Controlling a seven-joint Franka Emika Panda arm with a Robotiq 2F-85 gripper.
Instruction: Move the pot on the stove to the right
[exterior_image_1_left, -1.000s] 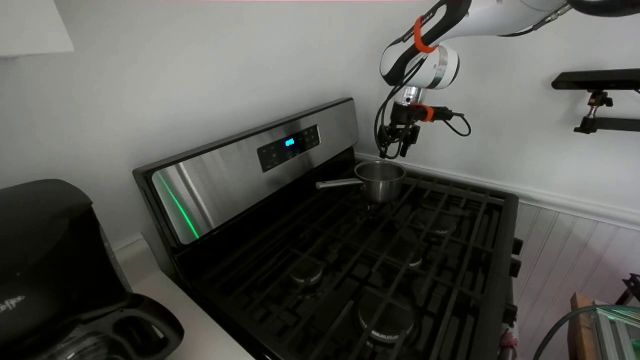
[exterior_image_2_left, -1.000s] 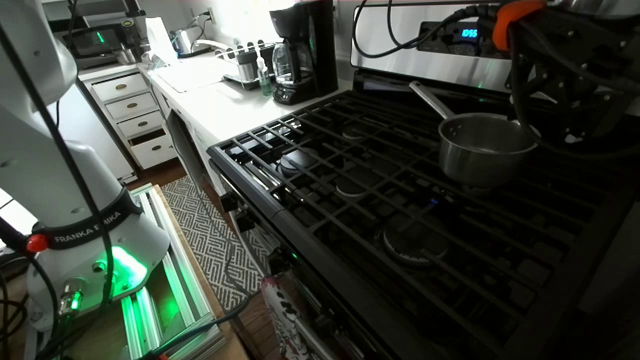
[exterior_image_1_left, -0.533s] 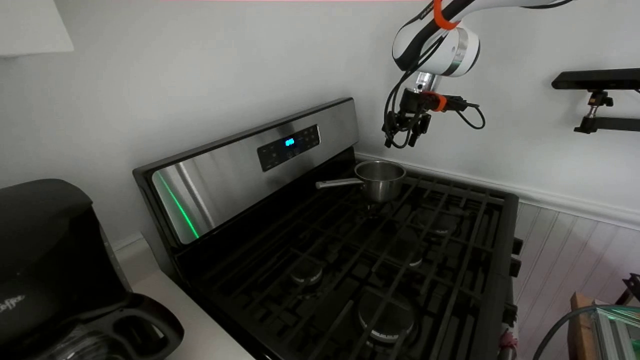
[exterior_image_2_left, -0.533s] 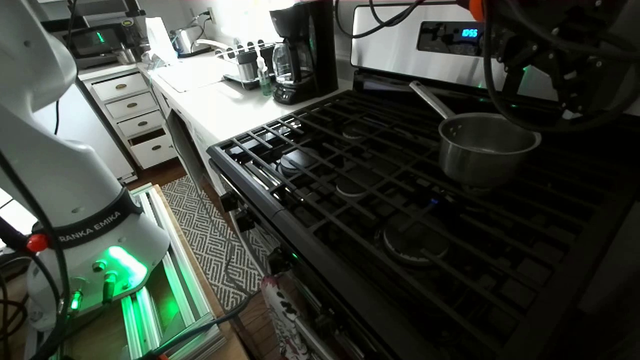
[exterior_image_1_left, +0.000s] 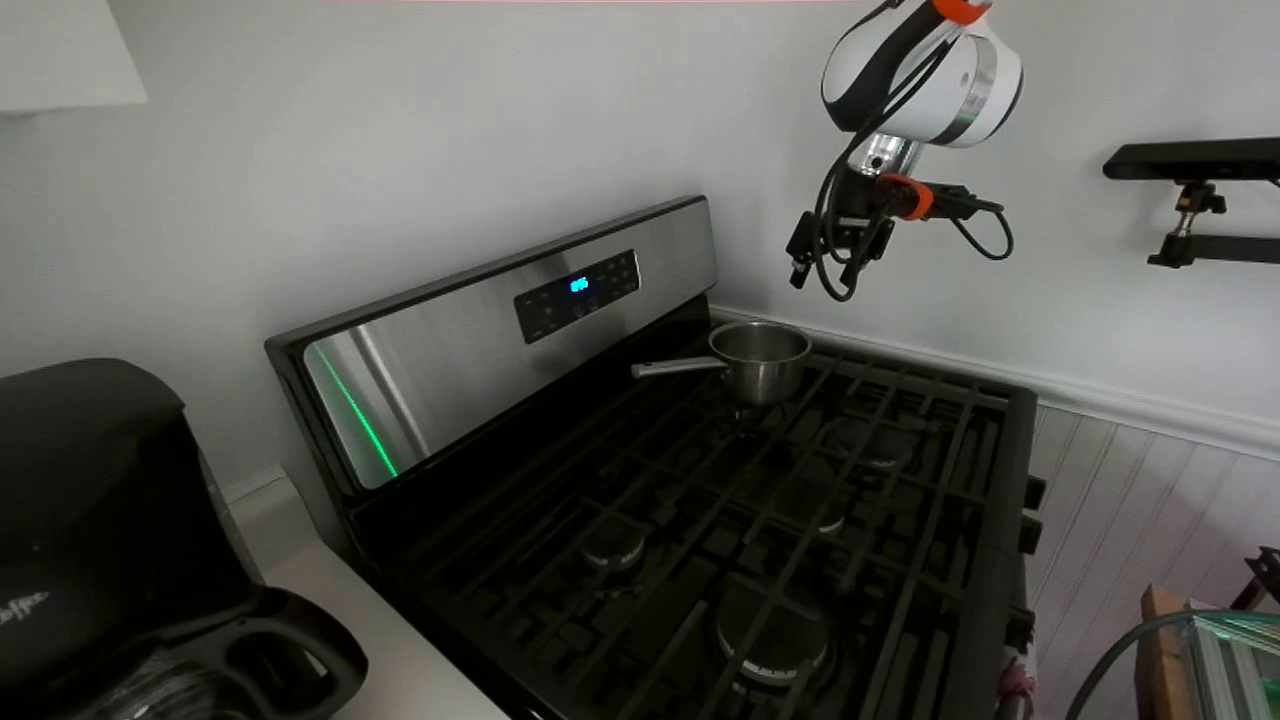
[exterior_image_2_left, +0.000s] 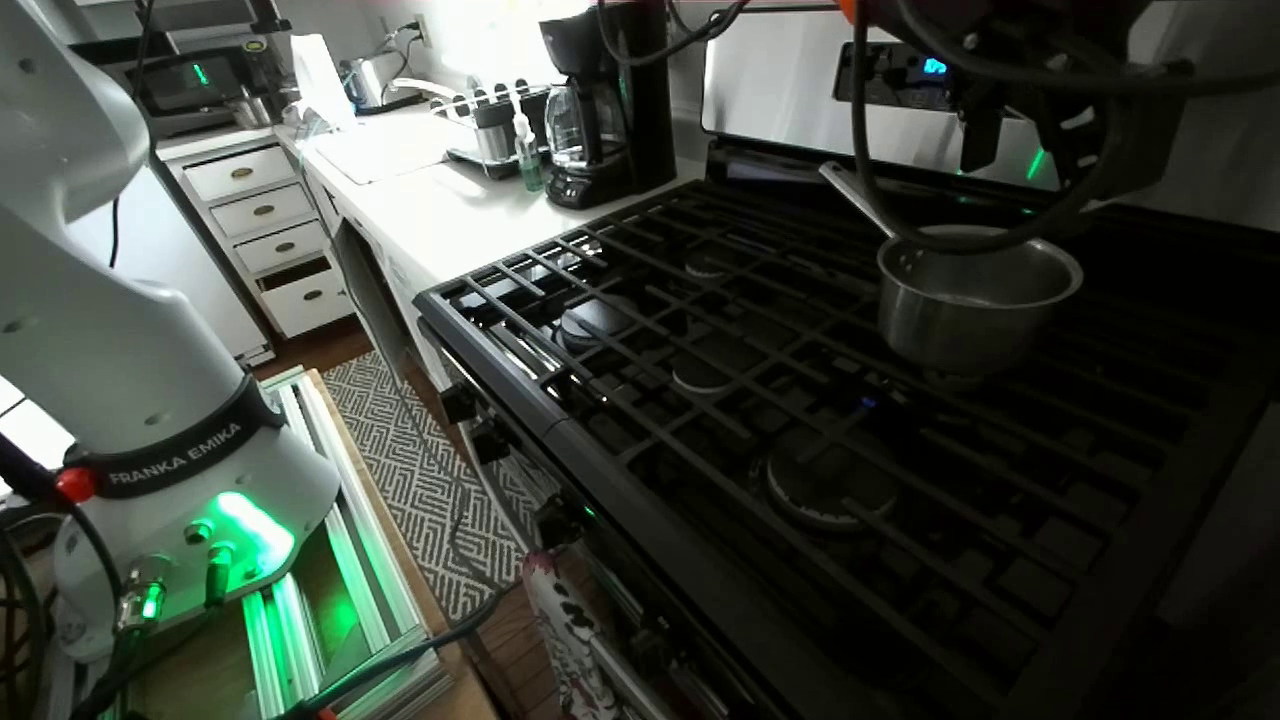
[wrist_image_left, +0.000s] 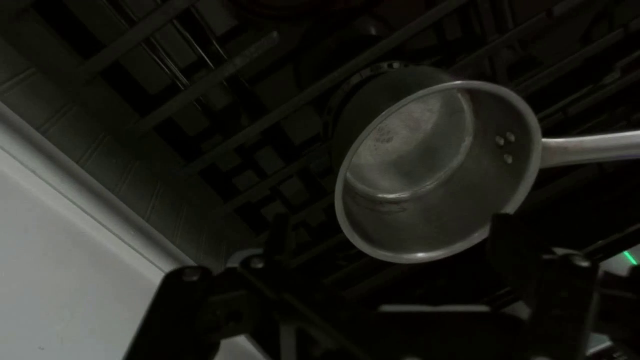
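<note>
The pot (exterior_image_1_left: 760, 375) is a shiny steel saucepan standing upright on the stove's rear grate, by the wall. Its long handle points along the back panel. The pot also shows in an exterior view (exterior_image_2_left: 965, 320) and in the wrist view (wrist_image_left: 440, 205). The stove (exterior_image_1_left: 690, 540) is black with dark grates and a slanted steel back panel with a blue display. My gripper (exterior_image_1_left: 824, 277) is open and empty, in the air above the pot and apart from it. In the wrist view the gripper's fingers (wrist_image_left: 391, 221) stand wide apart, with the pot's rim beyond them.
A black coffee maker (exterior_image_1_left: 100, 520) stands on the white counter (exterior_image_2_left: 400, 210) beside the stove. A wall (exterior_image_1_left: 1000, 300) runs along the stove's far side. A patterned towel (exterior_image_2_left: 575, 640) hangs at the oven front. A camera on a mount (exterior_image_1_left: 1190, 160) sticks out by the wall.
My gripper has risen and drawn away from the pot, rightward in one exterior picture and leftward in the opposite one. The gripper stays open. The pot has not moved.
</note>
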